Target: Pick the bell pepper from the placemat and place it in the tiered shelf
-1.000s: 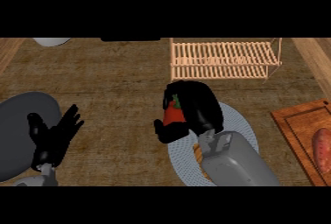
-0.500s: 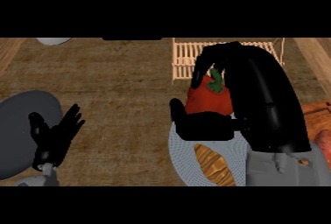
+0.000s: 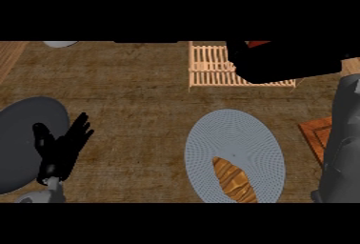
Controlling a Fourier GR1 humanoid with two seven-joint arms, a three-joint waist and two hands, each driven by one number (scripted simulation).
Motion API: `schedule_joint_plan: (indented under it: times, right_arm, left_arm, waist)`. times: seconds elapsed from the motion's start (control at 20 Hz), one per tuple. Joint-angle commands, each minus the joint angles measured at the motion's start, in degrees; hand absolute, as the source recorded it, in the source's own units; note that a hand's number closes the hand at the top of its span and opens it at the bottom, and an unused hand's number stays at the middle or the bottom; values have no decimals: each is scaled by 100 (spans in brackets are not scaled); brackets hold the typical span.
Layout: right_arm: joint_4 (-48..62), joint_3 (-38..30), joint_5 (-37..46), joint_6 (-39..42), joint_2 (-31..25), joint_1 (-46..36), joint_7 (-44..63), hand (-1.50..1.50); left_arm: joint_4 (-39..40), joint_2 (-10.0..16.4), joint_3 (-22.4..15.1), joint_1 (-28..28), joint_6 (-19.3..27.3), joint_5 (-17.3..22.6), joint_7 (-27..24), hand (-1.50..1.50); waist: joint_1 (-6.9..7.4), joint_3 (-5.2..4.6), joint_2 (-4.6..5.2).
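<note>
Only a red sliver of the bell pepper (image 3: pixel 257 44) shows at the top of the head view, with my right hand (image 3: pixel 281 64) curled round it and hiding the rest. Hand and pepper hang over the right part of the pale wooden tiered shelf (image 3: pixel 209 66) at the back of the counter. The grey oval placemat (image 3: pixel 235 138) lies nearer to me, right of centre, with only a brown bread-like piece (image 3: pixel 234 178) on it. My left hand (image 3: pixel 62 150) rests open at the lower left, fingers up.
A dark grey plate (image 3: pixel 25 128) lies under and beside my left hand. A wooden cutting board (image 3: pixel 318 136) sits at the right edge, partly behind my grey right forearm (image 3: pixel 345 143). A pale bowl rim (image 3: pixel 60 44) shows at the top left.
My right hand has lifted the bell pepper off the placemat and carried it up and back to over the shelf. The left hand has not moved.
</note>
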Motion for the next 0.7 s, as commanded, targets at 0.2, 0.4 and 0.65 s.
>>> schedule_joint_plan:
  times: [0.2,0.4,0.65]
  right_arm:
    - [1894,-873,-161,225,-831,-1398,-273,150]
    - [2516,-1153,-380,269,-1229,-1202,-1033,150]
    - [3655,-1172,-395,218,-1565,-1329,-2029,150]
  left_arm:
    - [299,-145,-43,-157,17,-66,37,0]
    - [31,-257,-215,43,134,-234,134,0]
    - [401,-39,95,-324,-36,-71,133,0]
  waist:
    - [57,-23,46]
    - [53,-17,41]
    - [53,-19,73]
